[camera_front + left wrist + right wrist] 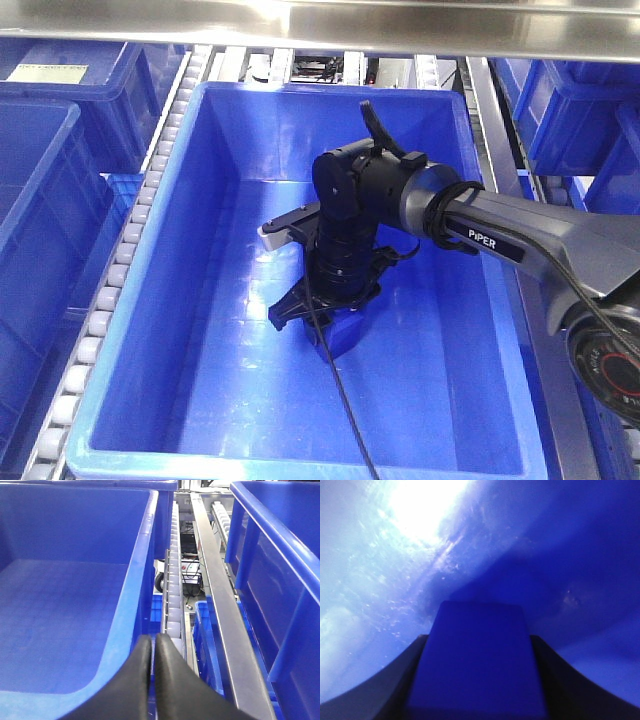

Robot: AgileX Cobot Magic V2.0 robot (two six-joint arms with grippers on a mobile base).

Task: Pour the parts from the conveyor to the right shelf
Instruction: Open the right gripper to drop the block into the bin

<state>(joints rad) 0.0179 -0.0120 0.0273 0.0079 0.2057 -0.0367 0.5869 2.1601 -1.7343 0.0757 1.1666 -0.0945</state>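
Shelf (180, 100) lanes of white rollers and steel rails run between deep blue bins, and the right arm reaches down into the middle bin (150, 330) under a steel crossbar. Right gripper (325, 315) sits low near the bin floor, clenched on the blue part (477, 665), though the front view mostly hides the block behind the black wrist. Left gripper (152, 655) hovers over a roller lane with its jaws pressed together, holding nothing; the right wrist view is pretty blurry.
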